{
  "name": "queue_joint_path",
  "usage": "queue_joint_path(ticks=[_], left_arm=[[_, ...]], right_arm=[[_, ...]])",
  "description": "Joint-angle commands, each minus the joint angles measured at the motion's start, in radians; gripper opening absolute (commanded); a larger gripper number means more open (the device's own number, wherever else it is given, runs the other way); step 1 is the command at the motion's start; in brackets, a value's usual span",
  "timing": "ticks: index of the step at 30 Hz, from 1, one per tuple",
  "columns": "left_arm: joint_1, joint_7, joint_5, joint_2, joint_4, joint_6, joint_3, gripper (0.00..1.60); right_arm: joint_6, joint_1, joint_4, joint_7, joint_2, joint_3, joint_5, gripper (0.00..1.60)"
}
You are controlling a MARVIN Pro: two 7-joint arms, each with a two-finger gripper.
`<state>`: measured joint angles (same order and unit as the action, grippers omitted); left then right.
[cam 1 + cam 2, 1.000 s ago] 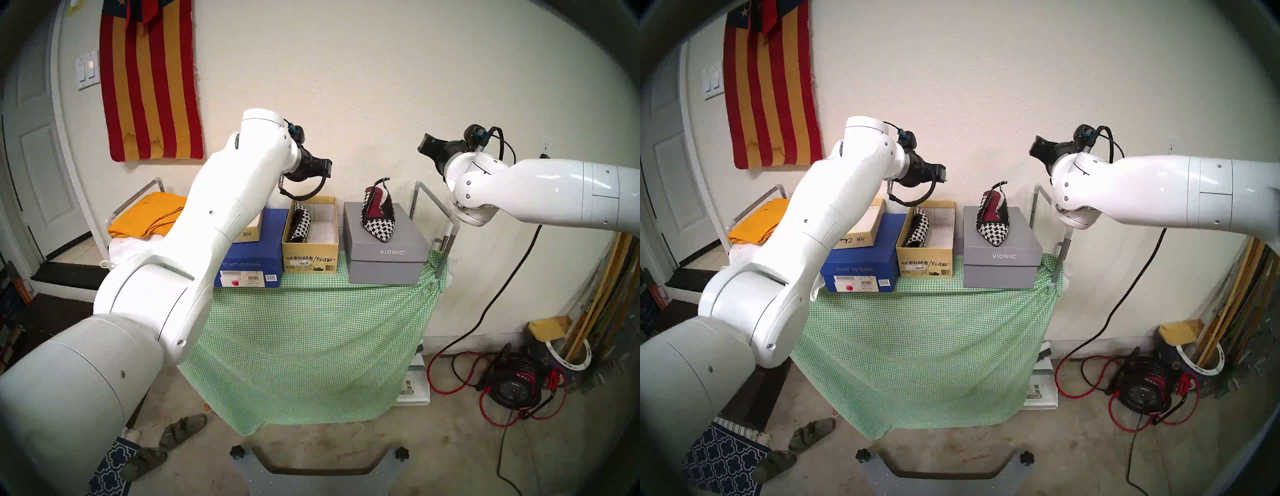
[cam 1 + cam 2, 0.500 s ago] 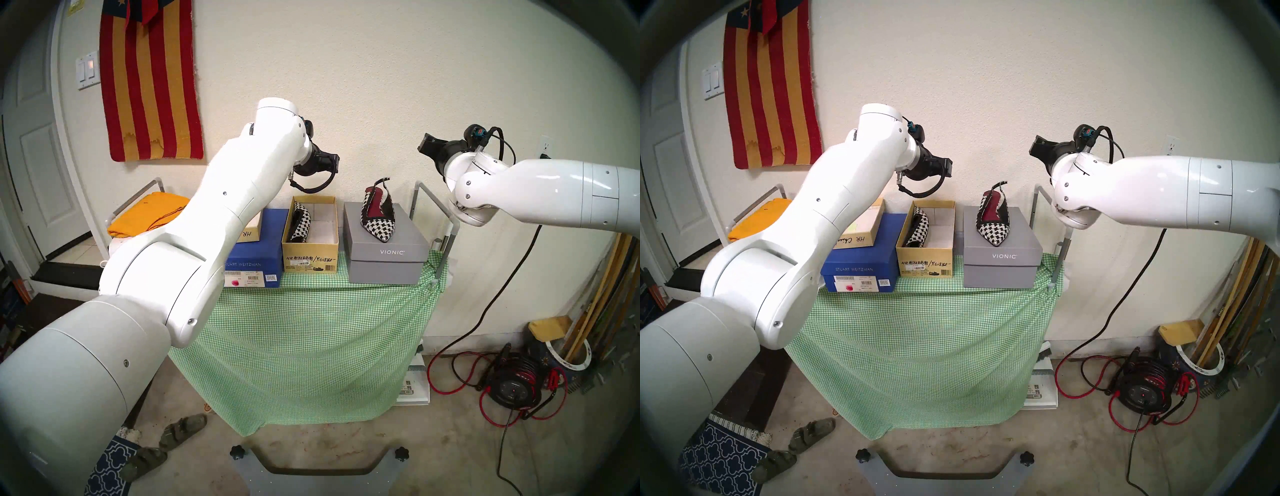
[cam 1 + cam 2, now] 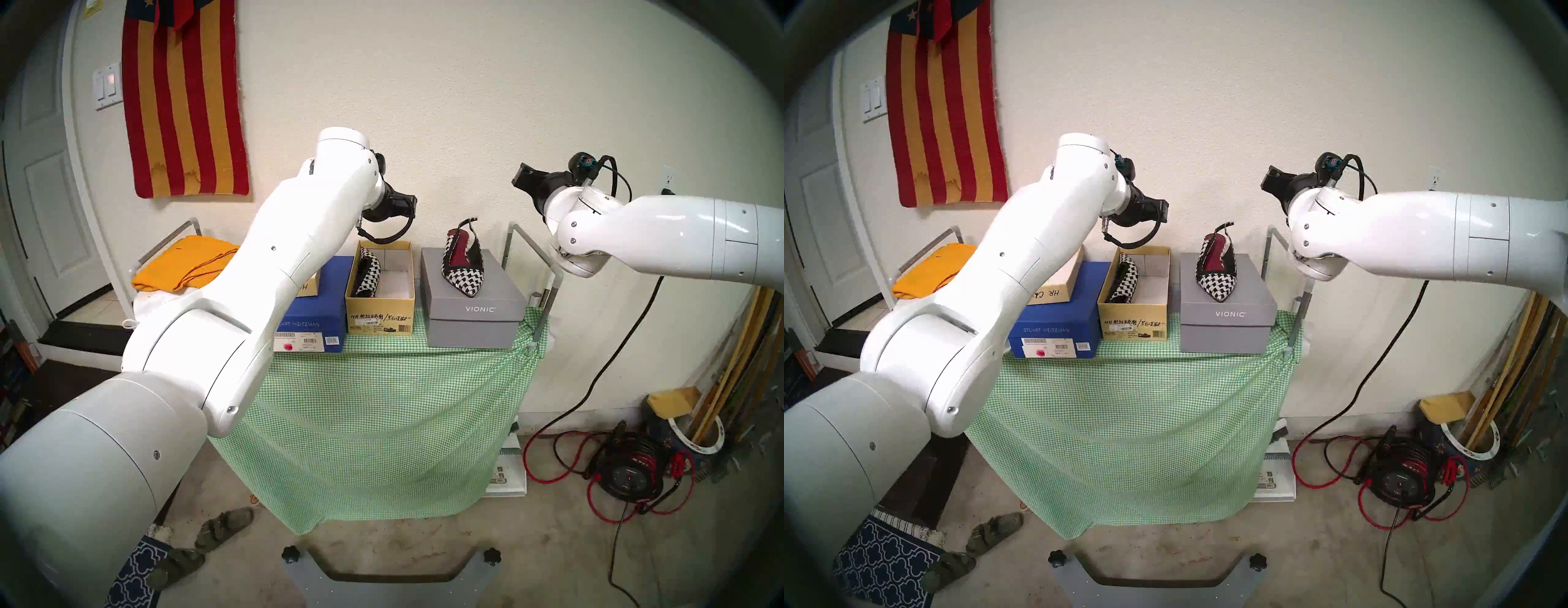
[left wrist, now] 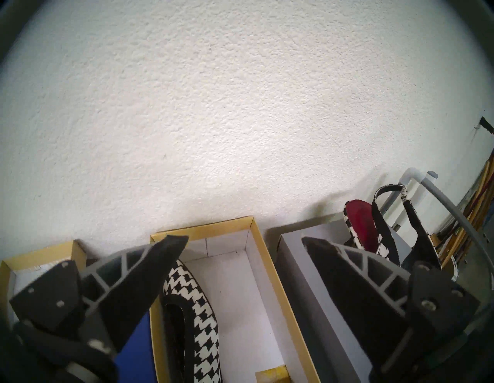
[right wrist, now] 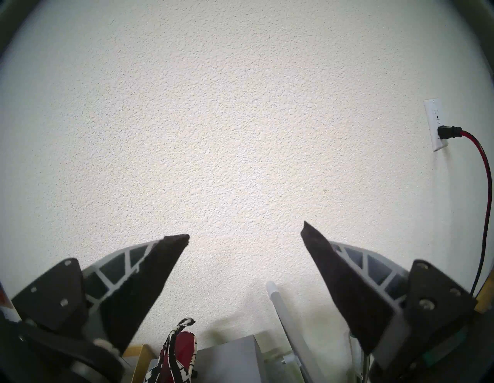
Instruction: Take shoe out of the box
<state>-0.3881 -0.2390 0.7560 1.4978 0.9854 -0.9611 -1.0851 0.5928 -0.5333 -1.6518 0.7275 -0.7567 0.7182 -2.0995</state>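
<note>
The tan-yellow box with black "HR" writing stands open in the middle of the table, white inside. A black-and-white houndstooth shoe lies along its left wall; it also shows in the left wrist view. My left gripper hangs open and empty above the box's far end, its fingertips over the shoe's end. My right gripper is open and empty, high at the right, facing the wall. A matching shoe sits on the grey VIONIC box.
A blue Stuart Weitzman box stands left of the tan box, with a shallow tan lid on top. A green checked cloth drapes the table. Metal rails flank the table ends. The wall is close behind.
My left arm has barely moved, its gripper staying at the same height over the box's far end. The right arm has not moved.
</note>
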Motion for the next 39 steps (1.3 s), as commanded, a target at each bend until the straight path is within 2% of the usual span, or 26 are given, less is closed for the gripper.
queue_joint_path(ticks=[1,14,26,39], left_arm=[[-0.033,-0.034,0.041,-0.022,0.081,0.001,-0.006,1.6],[-0.105,-0.123,0.122,-0.061,0.226,0.001,-0.009,1.6],[-0.173,-0.255,0.177,-0.108,0.396,0.001,-0.008,1.6],[-0.285,-0.37,0.245,-0.157,0.422,0.001,0.009,1.6]], right_arm=[[-0.002,0.001,0.002,-0.002,-0.002,-0.003,-0.003,1.6],[-0.003,0.004,0.004,-0.002,-0.001,-0.007,-0.003,1.6],[-0.002,0.007,0.004,-0.002,-0.001,-0.01,-0.001,1.6],[-0.002,0.009,0.004,-0.001,0.0,-0.013,0.0,1.6]])
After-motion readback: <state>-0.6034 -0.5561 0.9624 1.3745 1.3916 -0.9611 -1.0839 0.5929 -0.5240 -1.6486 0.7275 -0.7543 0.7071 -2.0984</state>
